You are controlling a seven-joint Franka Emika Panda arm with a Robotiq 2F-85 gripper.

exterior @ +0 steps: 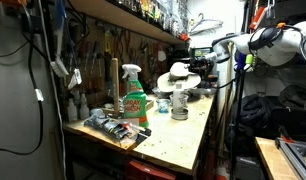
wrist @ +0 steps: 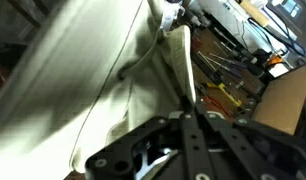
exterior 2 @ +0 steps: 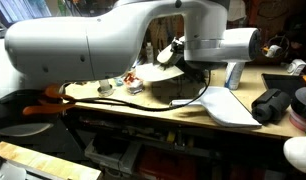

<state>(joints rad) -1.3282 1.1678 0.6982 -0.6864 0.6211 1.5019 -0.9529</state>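
In the wrist view my gripper [wrist: 181, 102] has its two black fingers pressed together on a fold of a white hat [wrist: 83, 70], which hangs from the pinch and fills the left of the frame. In an exterior view the gripper [exterior: 196, 67] sits at the far end of the workbench beside the white hat [exterior: 179, 72], held above the bench top. In an exterior view the arm's white body fills the foreground and the gripper [exterior 2: 174, 52] shows behind it, with the hat [exterior 2: 153, 76] below it.
A wooden workbench [exterior: 183, 135] carries a green spray bottle [exterior: 134, 97], a tin can [exterior: 179, 104] and a pile of tools [exterior: 115, 127]. Shelves and hanging tools line the wall. A black object [exterior 2: 271, 103] and a white dustpan [exterior 2: 233, 108] lie on the bench.
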